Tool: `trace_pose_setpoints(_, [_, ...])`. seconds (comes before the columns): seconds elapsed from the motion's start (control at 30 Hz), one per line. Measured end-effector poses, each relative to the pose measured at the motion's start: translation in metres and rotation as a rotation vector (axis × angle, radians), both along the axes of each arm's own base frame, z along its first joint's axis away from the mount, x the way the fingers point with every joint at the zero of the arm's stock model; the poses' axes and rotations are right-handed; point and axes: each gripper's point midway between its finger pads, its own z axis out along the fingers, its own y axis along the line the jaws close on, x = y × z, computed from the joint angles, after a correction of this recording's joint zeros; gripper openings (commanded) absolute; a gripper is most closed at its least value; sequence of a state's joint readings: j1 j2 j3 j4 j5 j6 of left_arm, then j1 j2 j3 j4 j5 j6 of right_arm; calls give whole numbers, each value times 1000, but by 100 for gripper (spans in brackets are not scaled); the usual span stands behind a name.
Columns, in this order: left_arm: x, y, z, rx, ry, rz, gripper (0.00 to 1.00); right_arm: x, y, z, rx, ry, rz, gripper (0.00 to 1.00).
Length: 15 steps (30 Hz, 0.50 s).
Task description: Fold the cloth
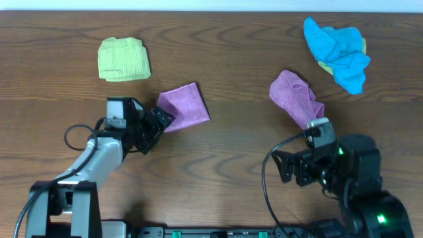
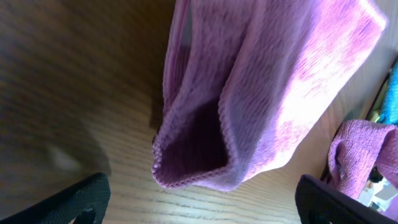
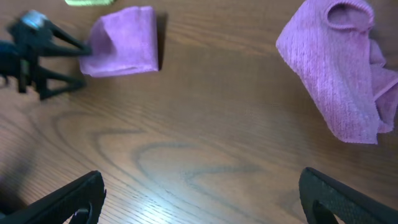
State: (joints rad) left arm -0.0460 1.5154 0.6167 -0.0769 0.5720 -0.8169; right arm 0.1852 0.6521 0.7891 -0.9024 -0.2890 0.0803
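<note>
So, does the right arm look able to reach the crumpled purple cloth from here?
Probably yes: the right gripper is open and the crumpled purple cloth lies just ahead, with only bare table between them.

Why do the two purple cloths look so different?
The folded purple cloth lies flat in a neat square, while the crumpled purple cloth is bunched up and lumpy. The folded purple cloth sits right at the left gripper; the crumpled purple cloth lies near the right gripper. Both are the same purple and rest on the wooden table.
</note>
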Motion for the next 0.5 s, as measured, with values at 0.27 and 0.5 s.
trace_pose_setpoints(0.27, [4,-11,-2,-22,-8,68,97,-6,-1,-1,6,10,-7,99])
trace_pose_setpoints(0.5, [7,-15,-4,17,-15,98,98,-7,-1,-1,8,14,-10,99])
